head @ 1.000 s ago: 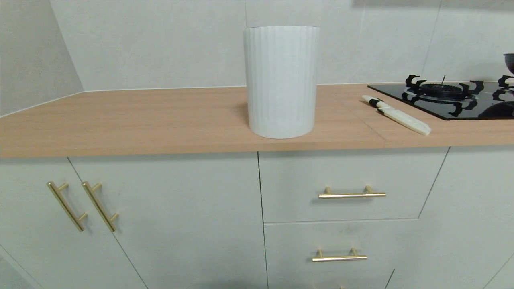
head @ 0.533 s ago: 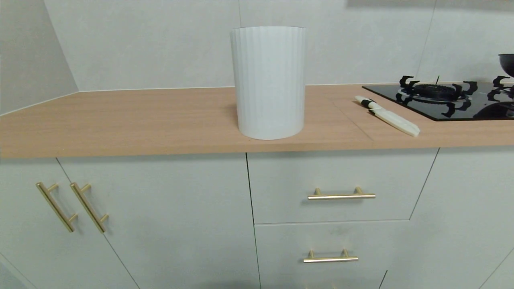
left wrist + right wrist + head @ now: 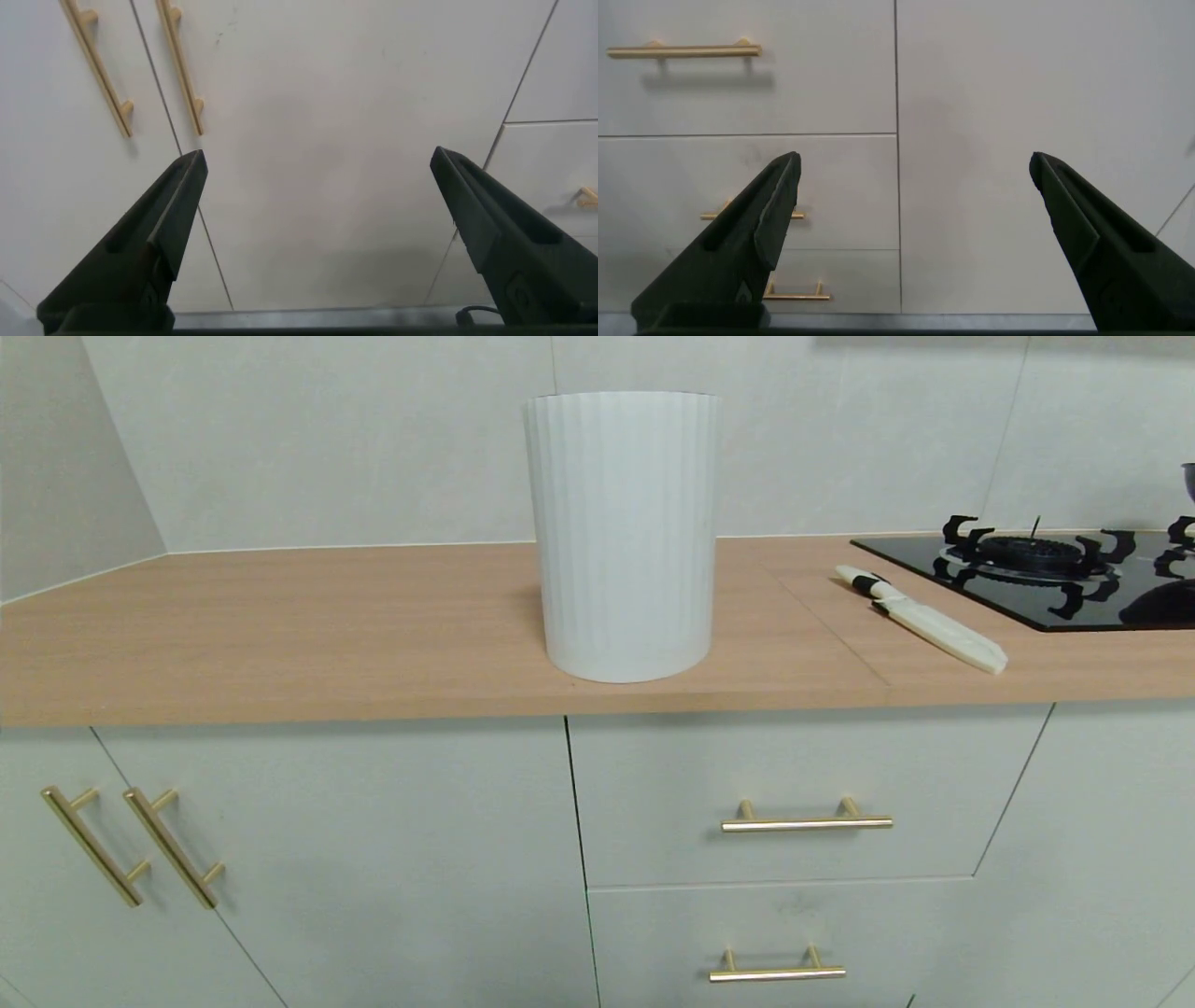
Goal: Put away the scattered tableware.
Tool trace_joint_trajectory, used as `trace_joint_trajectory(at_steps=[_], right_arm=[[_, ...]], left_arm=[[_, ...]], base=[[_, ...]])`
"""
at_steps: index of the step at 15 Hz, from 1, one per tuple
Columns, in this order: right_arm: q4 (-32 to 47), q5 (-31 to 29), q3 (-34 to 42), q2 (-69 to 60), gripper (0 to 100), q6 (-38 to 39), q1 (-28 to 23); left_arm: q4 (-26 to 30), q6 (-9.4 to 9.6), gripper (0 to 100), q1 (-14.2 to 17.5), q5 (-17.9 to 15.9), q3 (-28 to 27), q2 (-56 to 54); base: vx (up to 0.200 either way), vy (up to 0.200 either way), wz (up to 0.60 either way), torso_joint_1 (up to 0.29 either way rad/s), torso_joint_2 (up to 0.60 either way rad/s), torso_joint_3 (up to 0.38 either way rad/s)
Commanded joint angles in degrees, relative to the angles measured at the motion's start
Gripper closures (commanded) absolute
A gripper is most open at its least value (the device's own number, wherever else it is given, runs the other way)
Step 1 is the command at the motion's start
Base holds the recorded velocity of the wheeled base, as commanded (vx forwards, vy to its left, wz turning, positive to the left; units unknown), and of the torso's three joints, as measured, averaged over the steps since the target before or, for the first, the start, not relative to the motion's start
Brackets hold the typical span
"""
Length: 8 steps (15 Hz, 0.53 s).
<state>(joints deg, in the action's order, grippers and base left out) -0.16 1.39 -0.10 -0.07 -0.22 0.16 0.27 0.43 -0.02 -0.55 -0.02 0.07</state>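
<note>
On the countertop (image 3: pixel 280 635), a knife (image 3: pixel 920 619) lies between ribbed canister (image 3: pixel 621 537) and hob (image 3: pixel 1036 569).

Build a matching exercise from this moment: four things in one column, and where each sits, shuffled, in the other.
Things:
1. ribbed white container
2. white knife
3. gas hob
4. brass door handles

Places:
A. set into the counter at the far right
B. on the cupboard doors, lower left
C. upright at mid-counter, near the front edge
D. lying flat between container and hob

Pairs: 1-C; 2-D; 3-A; 4-B
</note>
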Motion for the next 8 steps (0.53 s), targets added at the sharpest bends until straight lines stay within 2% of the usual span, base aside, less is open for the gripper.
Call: trace_joint_trajectory(at_steps=[1, 8], right_arm=[[0.0, 0.0, 0.0, 0.1, 0, 0.0, 0.0], [0.0, 0.0, 0.0, 0.1, 0, -0.2, 0.0]], left_arm=[[0.0, 0.01, 0, 0.0, 0.0, 0.0, 0.0], [0.0, 0.01, 0, 0.0, 0.0, 0.0, 0.0]], base=[[0.0, 0.0, 0.0, 0.0, 0.0, 0.0], [0.0, 0.0, 0.0, 0.0, 0.0, 0.0]])
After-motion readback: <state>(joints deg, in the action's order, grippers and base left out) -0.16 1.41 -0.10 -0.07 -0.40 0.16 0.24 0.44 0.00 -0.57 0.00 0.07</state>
